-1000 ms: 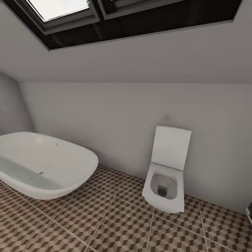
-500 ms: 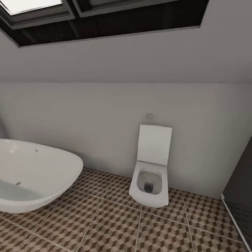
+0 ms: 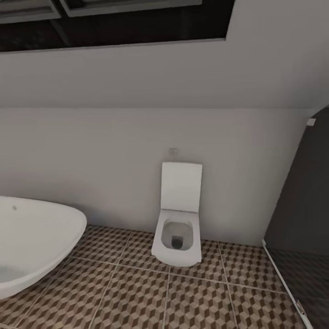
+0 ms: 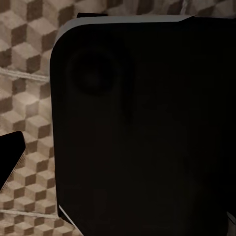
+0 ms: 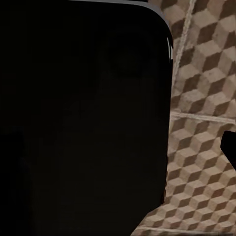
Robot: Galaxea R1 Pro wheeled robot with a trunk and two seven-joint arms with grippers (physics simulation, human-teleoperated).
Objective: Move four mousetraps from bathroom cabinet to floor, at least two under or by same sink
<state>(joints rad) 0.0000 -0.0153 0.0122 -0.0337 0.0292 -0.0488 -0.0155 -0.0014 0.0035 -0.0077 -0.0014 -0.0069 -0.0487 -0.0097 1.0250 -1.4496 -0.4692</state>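
Note:
The bathroom floor of brown, beige and white cube tiles spreads across the lower head view. Both wrist views look down on the same tiles past a large dark rounded body of the robot. A dark finger tip pokes in at the edge of the left wrist view, and another dark tip at the edge of the right wrist view. Neither shows how the jaws stand. The mousetraps, the cabinet and the bathroom sink are out of view.
A white oval bathtub stands at the left. A white toilet with its lid up is mounted against the grey back wall. A dark glass panel rises at the right. A skylight sits in the sloped ceiling.
The head camera has turned to the right: bathtub and toilet slid left in the picture and the dark panel came into view at the right.

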